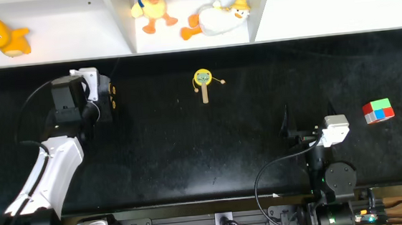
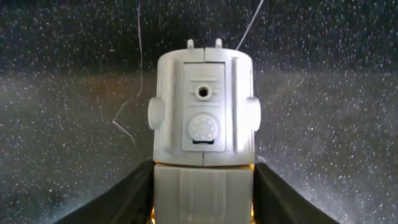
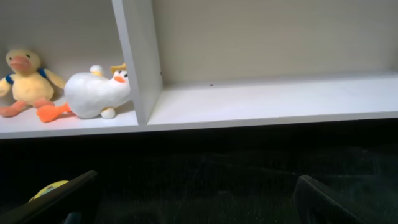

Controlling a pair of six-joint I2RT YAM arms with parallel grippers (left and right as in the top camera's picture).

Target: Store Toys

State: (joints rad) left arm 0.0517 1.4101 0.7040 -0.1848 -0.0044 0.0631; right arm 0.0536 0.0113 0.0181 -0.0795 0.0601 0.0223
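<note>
Overhead, the white shelf (image 1: 52,52) runs along the far edge of the black worktop (image 1: 189,149), with an orange duck (image 1: 4,36) in its left compartment and a yellow duck plush (image 1: 153,8) beside a white goose plush (image 1: 215,18) in the middle one. The left gripper (image 1: 106,100) sits near the shelf's front edge at the left. A small rattle drum (image 1: 203,80) lies mid-worktop, well apart from it, and a colour cube (image 1: 378,111) rests near the right edge. The right gripper (image 1: 288,128) is low on the right, with broad dark worktop between it and the rattle drum. From the left wrist, the jaws are clamped on the sides of a grey robot toy (image 2: 203,118) (its head points away from the wrist), speckled worktop all round. From the right wrist, the jaws stand wide apart holding nothing, facing the shelf's divider (image 3: 140,62), the two plushes to one side and the right compartment's white floor to the other.
</note>
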